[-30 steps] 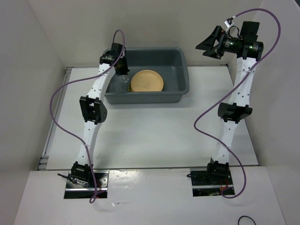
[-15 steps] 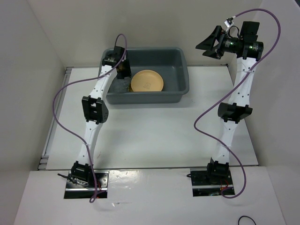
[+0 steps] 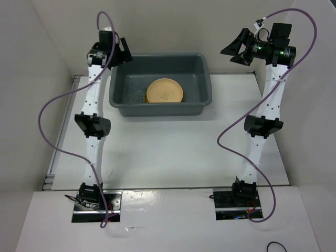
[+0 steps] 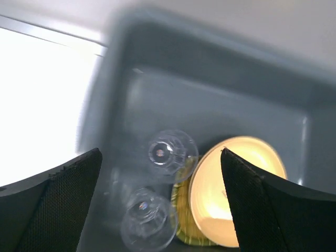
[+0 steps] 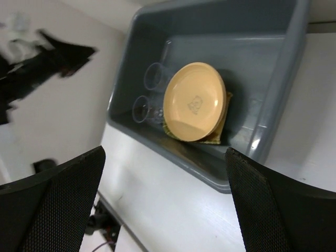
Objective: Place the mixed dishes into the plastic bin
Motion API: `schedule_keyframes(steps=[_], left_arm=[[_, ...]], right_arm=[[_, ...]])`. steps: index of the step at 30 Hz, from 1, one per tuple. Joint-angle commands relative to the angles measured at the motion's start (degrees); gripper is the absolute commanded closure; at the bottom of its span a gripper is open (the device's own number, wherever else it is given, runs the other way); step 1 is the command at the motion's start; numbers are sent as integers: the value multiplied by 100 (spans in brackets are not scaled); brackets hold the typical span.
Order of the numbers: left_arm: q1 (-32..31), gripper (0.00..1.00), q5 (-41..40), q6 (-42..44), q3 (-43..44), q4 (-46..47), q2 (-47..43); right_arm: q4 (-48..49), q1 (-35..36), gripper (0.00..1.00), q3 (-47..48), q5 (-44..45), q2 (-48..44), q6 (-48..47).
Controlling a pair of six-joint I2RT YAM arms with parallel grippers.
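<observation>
The dark grey plastic bin point(image 3: 157, 108) stands at the back middle of the table. Inside it a round orange-yellow plate point(image 3: 165, 91) lies on a yellow slatted tray point(image 4: 185, 212), whose edge shows under the plate point(image 5: 195, 101) in both wrist views. Two clear glasses point(image 4: 169, 152) point(image 4: 148, 219) lie left of the plate. My left gripper point(image 3: 124, 52) hangs open above the bin's rear left corner, holding nothing. My right gripper point(image 3: 234, 51) is open and raised off the bin's rear right corner, its fingers point(image 5: 58, 194) framing the bin point(image 5: 210, 173) from afar.
White walls close in on the table at the back and both sides. Purple cables loop from each arm. The bare white tabletop point(image 3: 168, 147) stretches between the bin and the arm bases.
My left gripper opened, let go of a clear glass inside the bin, then rose and pulled back to the left. The right arm has not moved.
</observation>
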Motion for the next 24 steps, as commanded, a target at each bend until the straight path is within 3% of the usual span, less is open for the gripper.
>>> schedule_keyframes(steps=[1,5,6,10,16,18,22,24], left_arm=[[173,0,-628,-233,-108,-512,-991],[173,0,-1060,-304,-2996,-303,-2508],[173,0,-1147,-243,-4151,-23,-2800],[50,0,-1080,-66,-6142,515,-4119],[-170,0,-675,-181,-7562,971,-5753],[-170,0,-17,-312,-8183,1489,-6237],[-170,0,785,-567,-9274,2387,-7520],[-170,0,899,-515,-9470,2388,-7593]], right_arm=[[-84,90,1,-35,809,-636,-124],[-84,143,1,-378,1161,-750,-124],[-84,195,1,-379,1162,-751,-124],[-84,195,1,-738,1048,-1101,-44],[-84,380,1,-1125,732,-1409,-97],[-84,450,1,-1196,452,-1488,-167],[-84,581,1,-662,441,-1804,-299],[-84,582,1,-607,494,-1928,-352]])
